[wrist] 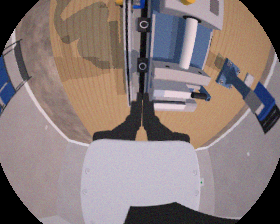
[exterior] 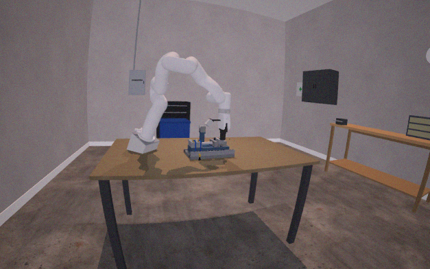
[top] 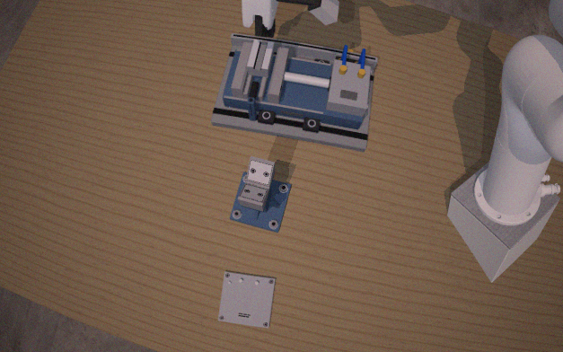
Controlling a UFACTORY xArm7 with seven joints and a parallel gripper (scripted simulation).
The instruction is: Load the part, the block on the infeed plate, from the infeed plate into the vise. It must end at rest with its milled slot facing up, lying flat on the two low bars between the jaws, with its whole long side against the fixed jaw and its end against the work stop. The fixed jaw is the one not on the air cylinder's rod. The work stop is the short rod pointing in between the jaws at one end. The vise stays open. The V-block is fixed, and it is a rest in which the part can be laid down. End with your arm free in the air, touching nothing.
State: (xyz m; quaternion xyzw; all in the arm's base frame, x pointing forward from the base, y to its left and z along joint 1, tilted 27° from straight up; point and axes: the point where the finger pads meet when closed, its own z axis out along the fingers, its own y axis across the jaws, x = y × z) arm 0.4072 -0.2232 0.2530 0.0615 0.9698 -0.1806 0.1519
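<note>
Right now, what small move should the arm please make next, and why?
Probably nudge the pale grey slotted block toward the short dark stop rod: a gap seems to separate them, and the shut, empty gripper sits beyond its far end.
</note>
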